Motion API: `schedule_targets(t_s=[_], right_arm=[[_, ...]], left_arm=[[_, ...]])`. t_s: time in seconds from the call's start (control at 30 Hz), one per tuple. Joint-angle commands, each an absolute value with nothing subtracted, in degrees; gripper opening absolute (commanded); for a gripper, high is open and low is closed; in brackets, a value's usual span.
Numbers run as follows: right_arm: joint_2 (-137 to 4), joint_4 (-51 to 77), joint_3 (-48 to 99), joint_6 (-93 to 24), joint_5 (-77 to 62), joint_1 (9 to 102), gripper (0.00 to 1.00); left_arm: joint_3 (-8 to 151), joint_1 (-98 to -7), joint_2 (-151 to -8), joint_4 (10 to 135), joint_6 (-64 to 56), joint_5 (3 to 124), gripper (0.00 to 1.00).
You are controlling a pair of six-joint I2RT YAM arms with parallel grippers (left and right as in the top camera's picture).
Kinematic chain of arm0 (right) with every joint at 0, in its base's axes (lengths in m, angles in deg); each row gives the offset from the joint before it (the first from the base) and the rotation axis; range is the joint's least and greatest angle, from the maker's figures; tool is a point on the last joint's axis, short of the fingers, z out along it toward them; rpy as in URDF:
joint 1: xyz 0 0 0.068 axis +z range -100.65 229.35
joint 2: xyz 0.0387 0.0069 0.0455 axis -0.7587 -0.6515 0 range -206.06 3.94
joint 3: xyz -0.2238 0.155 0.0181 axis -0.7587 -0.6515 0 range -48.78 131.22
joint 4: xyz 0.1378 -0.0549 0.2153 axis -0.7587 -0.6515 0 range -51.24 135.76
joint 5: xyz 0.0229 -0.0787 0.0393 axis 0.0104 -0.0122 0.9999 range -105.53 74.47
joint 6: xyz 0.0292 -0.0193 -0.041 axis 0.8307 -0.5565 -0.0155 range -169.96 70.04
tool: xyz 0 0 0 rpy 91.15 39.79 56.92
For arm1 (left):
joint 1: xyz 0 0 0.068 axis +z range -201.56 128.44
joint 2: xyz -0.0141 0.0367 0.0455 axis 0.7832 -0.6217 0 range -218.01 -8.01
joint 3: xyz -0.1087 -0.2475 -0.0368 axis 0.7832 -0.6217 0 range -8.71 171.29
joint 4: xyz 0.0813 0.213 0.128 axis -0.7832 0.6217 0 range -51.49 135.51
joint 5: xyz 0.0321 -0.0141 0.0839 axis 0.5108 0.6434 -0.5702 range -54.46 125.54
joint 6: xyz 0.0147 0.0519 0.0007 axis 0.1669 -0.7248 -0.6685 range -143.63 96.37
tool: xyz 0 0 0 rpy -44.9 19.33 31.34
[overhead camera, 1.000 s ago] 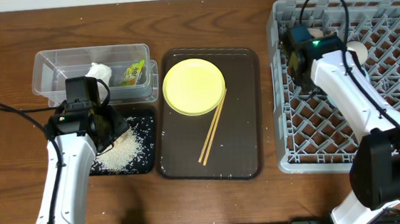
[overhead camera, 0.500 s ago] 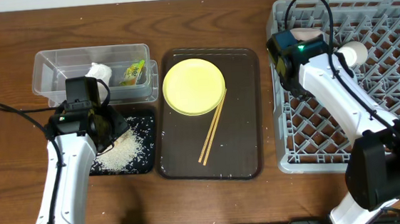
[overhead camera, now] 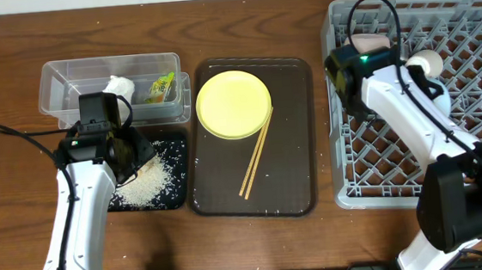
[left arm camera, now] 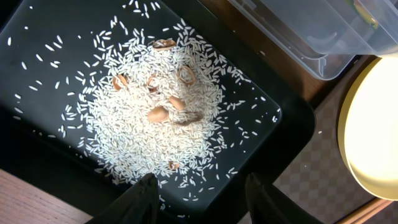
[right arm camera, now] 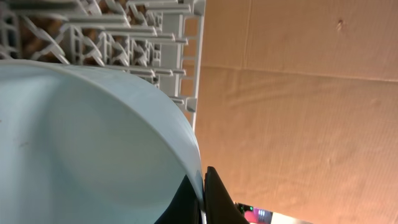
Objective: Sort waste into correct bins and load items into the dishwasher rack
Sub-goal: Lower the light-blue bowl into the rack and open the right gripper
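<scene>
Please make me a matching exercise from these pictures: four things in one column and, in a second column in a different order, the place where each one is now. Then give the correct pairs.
Things
1. rice grains
2. snack wrapper
3. yellow plate
4. light blue bowl

Places
a. on the brown serving tray
b. in the black tray
c. in the clear tub
d. over the dishwasher rack, its rim between the right fingers

Pairs: 1-b, 2-c, 3-a, 4-d
</scene>
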State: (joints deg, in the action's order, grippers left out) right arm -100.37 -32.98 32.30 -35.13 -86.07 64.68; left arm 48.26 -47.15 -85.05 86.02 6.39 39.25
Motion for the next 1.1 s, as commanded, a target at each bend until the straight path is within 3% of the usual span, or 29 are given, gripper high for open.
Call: schedule_targets(t_s=[0.0, 0.33, 1.07], right_arm=[[-100.66, -33.09, 32.06, -36.35, -88.63, 61.55, 0.00], [-100.70, -31.30, 31.95, -36.28, -84.26, 56.02, 0.01], [-101.18, -28.39, 31.29, -35.19, -78.05, 58.80, 0.01]], left_arm=[[48.63, -46.96, -84.72, 86.06, 6.68, 39.16, 0.49], [48.63, -46.96, -84.72, 86.04, 6.70, 39.16, 0.49], [48.61, -46.96, -84.72, 86.08, 6.68, 39.16, 0.49]])
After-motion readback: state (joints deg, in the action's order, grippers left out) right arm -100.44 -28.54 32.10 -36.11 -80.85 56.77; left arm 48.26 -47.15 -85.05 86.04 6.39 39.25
